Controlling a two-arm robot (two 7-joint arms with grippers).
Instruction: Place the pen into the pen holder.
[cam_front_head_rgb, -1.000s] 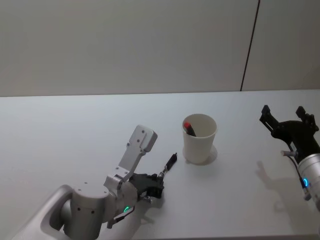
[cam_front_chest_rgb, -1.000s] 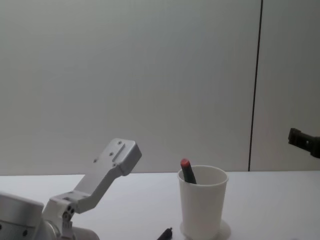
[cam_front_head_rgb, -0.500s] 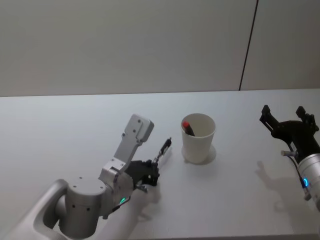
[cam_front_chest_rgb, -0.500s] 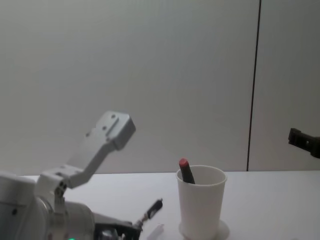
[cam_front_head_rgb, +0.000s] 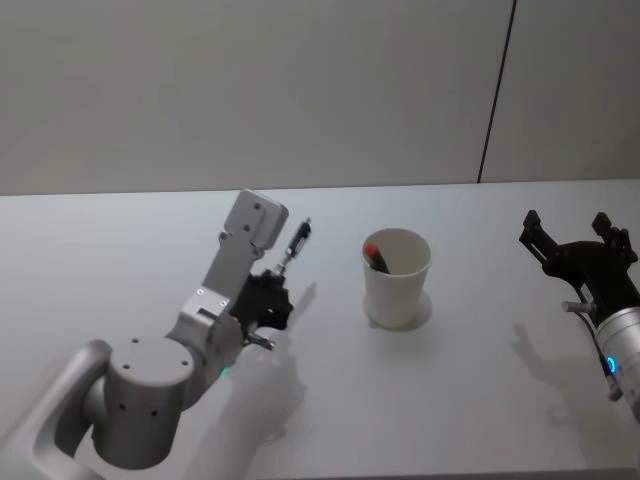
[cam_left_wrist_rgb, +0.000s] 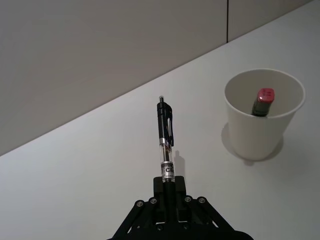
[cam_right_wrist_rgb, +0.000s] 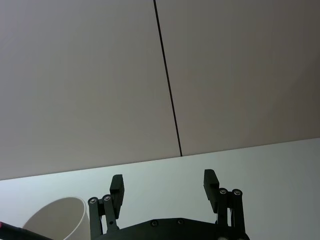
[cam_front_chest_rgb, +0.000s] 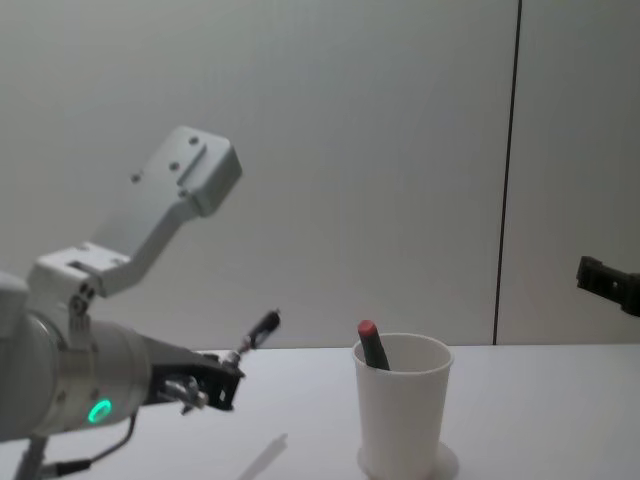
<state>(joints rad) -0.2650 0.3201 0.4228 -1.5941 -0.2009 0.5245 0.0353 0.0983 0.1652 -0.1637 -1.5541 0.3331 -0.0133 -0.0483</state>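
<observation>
Gripping a black click pen (cam_left_wrist_rgb: 165, 137) by its writing end, the left gripper (cam_left_wrist_rgb: 169, 189) has its fingers closed on the barrel and hangs above the white table (cam_front_head_rgb: 120, 250), clear of the surface. The pen is tilted (clip and push-button end free), pointing up and toward the pen holder (cam_front_head_rgb: 397, 285). That white paper cup stands upright on the table to the right of the left gripper, apart from the pen. Inside the cup a dark marker with a red cap (cam_front_head_rgb: 375, 253) leans against the left side of the rim. The right gripper (cam_front_head_rgb: 565, 228) hovers over the table's right part, well apart from the cup, its fingers spread wide.
</observation>
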